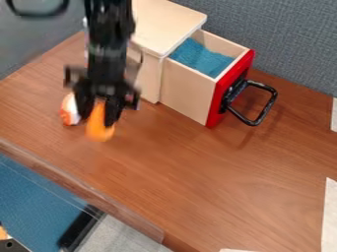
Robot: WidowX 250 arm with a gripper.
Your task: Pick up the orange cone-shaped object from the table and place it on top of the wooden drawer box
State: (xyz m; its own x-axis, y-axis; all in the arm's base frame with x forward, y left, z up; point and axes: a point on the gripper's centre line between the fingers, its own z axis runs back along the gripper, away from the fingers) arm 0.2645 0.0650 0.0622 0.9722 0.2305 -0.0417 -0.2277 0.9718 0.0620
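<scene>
Orange piece (99, 125) in the pincer (99, 110), over the tabletop (197, 172) at the open drawer's (187, 91) eight o'clock.
The pincer's fingers stand partly apart, apparently gripping its upper end; it looks light, smooth and fairly stiff, best pinched across its narrow width. An orange-and-white object (68, 110) lies at its ten o'clock. The drawer, red front (230, 88) towards four o'clock, has blue material (197, 56) inside.

The orange thing (99, 130) is longish, with a round bottom end. It is too blurry to name. It points down, pinched in the hand (98, 118), at nine o'clock in the view.
</scene>
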